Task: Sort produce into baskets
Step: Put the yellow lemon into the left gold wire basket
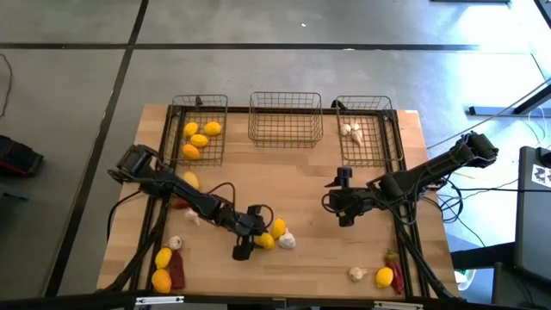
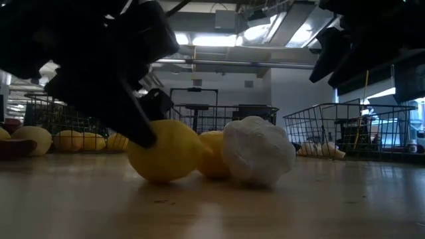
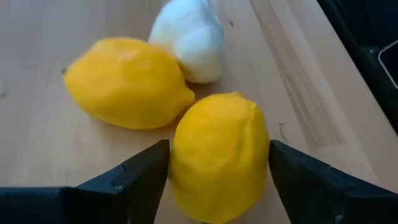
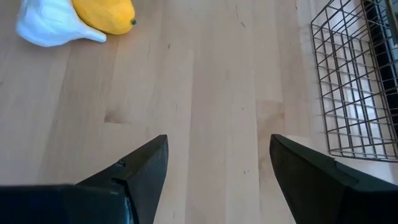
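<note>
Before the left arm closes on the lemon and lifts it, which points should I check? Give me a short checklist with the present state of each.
1. Lemon sits between the fingers of the left claw: ok.
2. Fingers closed on it: not ok, the claw is open with the fingers beside the lemon.
3. Second lemon and garlic bulb outside the claw: ok, but close.
4. Lemon basket has room: ok, four lemons inside.
5. Right claw out of the way: ok, open over bare table.
</note>
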